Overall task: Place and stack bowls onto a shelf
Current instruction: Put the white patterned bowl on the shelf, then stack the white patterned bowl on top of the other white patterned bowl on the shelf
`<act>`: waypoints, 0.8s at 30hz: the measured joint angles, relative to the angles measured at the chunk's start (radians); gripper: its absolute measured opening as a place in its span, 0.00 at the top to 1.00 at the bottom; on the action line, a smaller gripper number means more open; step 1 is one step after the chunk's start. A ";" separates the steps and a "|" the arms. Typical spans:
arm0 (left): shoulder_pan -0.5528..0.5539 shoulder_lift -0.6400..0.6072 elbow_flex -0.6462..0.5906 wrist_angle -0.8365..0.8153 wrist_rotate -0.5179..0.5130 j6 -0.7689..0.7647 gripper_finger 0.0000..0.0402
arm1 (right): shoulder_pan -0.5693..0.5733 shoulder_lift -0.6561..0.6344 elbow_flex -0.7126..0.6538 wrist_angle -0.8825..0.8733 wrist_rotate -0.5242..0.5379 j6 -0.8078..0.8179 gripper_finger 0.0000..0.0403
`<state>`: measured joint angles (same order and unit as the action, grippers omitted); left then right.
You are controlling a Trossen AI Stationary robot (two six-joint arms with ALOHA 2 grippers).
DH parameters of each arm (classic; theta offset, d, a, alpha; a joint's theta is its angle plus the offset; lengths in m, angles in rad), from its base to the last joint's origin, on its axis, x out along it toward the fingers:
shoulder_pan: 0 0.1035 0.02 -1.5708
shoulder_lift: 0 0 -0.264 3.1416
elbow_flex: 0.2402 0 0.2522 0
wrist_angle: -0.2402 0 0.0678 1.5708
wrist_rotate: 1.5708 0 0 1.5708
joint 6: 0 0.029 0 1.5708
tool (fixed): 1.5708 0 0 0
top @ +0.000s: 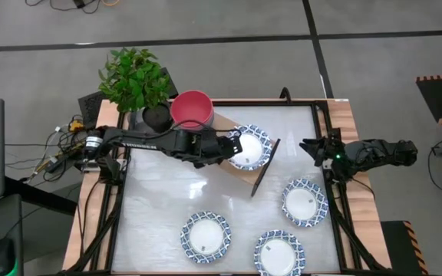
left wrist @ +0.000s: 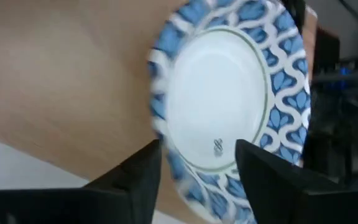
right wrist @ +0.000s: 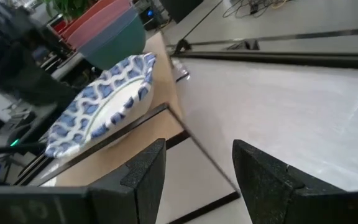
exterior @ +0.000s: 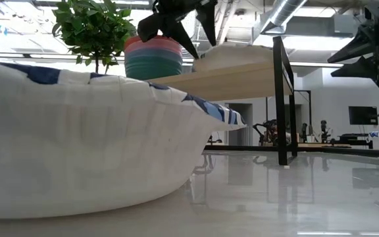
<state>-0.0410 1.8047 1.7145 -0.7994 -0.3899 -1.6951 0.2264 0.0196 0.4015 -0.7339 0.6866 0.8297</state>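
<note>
While its fingers stand parted, the left gripper (top: 235,146) hovers over a patterned bowl (top: 250,147) on the shelf (top: 222,121).
Right gripper (top: 314,149) — released, at centre right; three patterned bowls (top: 206,235) lie below — stacked plain bowls (top: 192,109) upper centre.

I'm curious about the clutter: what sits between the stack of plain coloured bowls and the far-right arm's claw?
From above, a patterned bowl on the shelf lies between the stacked bowls and the right gripper, with the left gripper at its rim. Beyond the shelf's end, bare tabletop.
</note>
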 joint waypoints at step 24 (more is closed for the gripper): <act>-0.050 -0.108 0.000 -0.115 0.128 0.475 0.41 | 0.000 0.503 0.061 -0.083 -0.387 0.168 0.47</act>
<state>-0.0905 1.6968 1.7145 -0.9142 -0.2614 -1.2198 0.2264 0.5225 0.4627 -0.8170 0.2997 0.9977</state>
